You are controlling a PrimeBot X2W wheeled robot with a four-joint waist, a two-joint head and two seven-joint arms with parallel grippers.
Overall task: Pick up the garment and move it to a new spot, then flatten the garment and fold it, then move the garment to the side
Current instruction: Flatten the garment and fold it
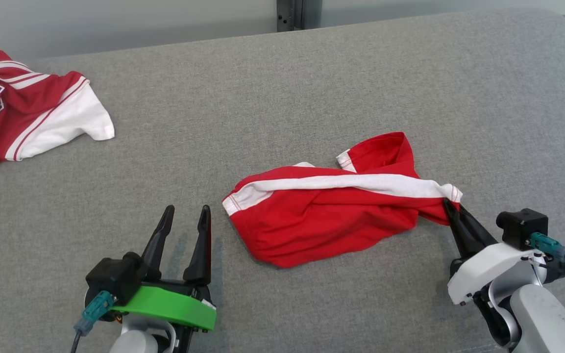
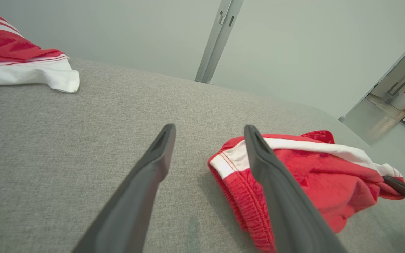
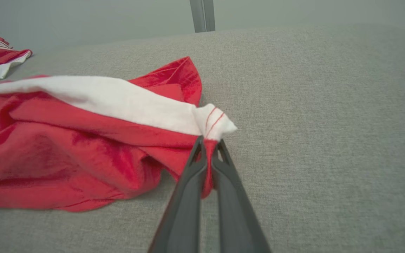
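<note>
The garment (image 1: 321,215) is a pair of red shorts with a white side stripe, lying crumpled on the grey surface right of centre. My right gripper (image 1: 446,203) is shut on its right corner, and the right wrist view shows red cloth (image 3: 207,165) pinched between the closed fingers (image 3: 188,189). My left gripper (image 1: 186,211) stands open just left of the shorts' waistband end (image 2: 230,165), apart from it, nothing between its fingers (image 2: 153,165). The right finger of that gripper overlaps the garment (image 2: 328,182) in the left wrist view.
A second red and white jersey (image 1: 22,105) lies bunched at the far left back of the grey cushion (image 1: 311,88). A metal post (image 1: 289,14) stands behind the surface's far edge. The cushion curves down at the right.
</note>
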